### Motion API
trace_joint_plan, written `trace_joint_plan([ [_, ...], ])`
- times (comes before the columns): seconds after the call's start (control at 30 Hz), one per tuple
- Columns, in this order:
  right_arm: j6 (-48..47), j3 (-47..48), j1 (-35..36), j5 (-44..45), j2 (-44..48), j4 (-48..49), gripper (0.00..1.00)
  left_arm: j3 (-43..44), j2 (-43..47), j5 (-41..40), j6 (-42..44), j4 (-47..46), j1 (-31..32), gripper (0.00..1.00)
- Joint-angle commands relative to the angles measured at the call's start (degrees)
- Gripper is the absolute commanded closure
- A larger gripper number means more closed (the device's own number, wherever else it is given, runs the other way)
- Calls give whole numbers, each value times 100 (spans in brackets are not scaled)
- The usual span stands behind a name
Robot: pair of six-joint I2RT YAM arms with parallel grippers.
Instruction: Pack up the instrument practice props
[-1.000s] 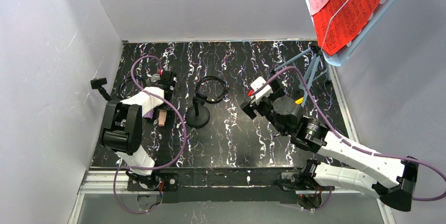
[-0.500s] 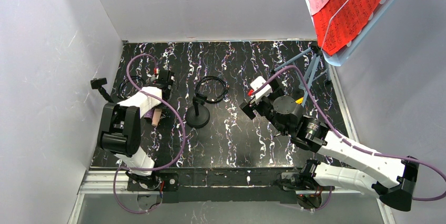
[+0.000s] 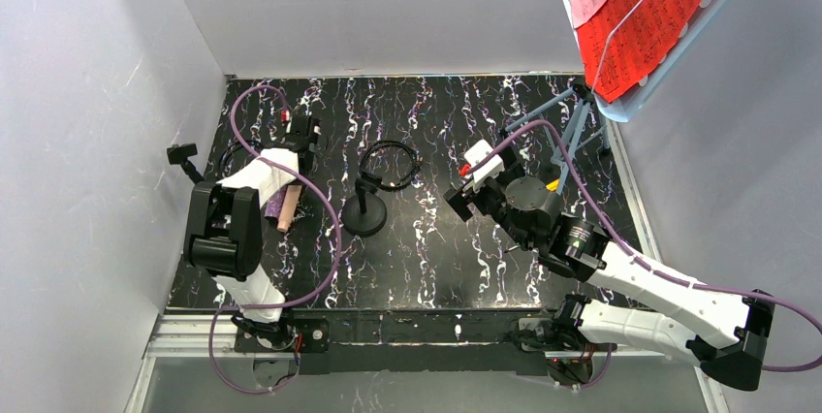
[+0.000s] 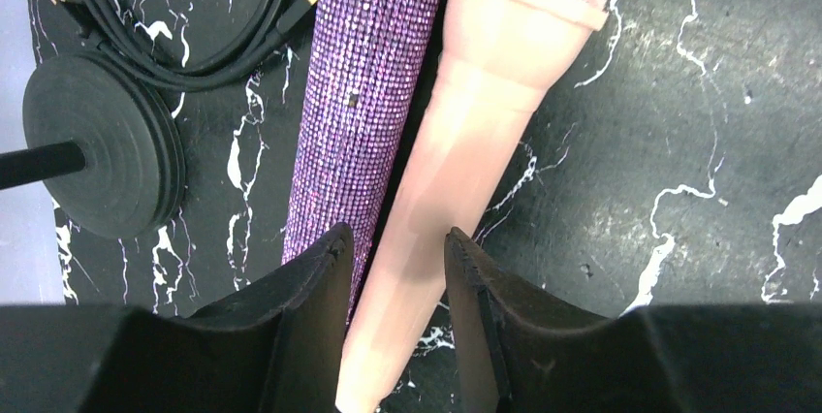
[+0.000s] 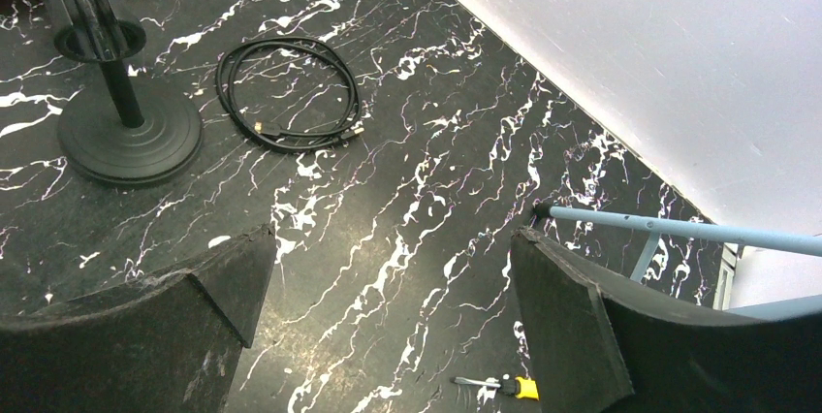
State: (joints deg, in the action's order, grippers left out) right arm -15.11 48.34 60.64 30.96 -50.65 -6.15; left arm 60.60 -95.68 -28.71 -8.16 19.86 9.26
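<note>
- Holds the left tool (image 4: 397, 234) spread astride the thin end of the cream microphone (image 4: 485, 132), lying on the desk (image 4: 679, 142) right beside the purple microphone (image 4: 363, 74)
- Hangs the right tool (image 5: 393, 238) spread wide above the desk, near a black mic post (image 5: 126, 122)
</note>
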Motion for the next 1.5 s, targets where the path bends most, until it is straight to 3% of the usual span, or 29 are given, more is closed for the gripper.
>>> trace_joint_plan([
  [0.0, 112, 338, -9, -24, 72, 105, 1, 170, 116, -10, -143, 89, -49, 61],
  [0.37, 161, 434, -16, -121, -109, 134, 1, -186, 1946, 801, 34, 496, -47, 43],
  [0.67, 339, 587, -11, -508, -449, 204, 1, -1163, 4240, 3426, 1000, 264, -31, 27],
  [0.77, 400, 681, -12, -660, -615, 261, 1, -1469, 4794, 4447, 1280, 188, -23, 14],
  [0.9, 497, 768, -12, -966, -821, 403, 1, -1973, 5316, 5391, 1386, -169, -20, 11],
  [1.07, 587, 870, -9, -1275, -1026, 571, 1, -2374, 5339, 6358, 1660, -628, -14, 13],
  [1.47, 639, 967, -15, -1345, -1066, 566, 1, -2361, 4038, 6854, 1602, -2092, 112, 24],
])
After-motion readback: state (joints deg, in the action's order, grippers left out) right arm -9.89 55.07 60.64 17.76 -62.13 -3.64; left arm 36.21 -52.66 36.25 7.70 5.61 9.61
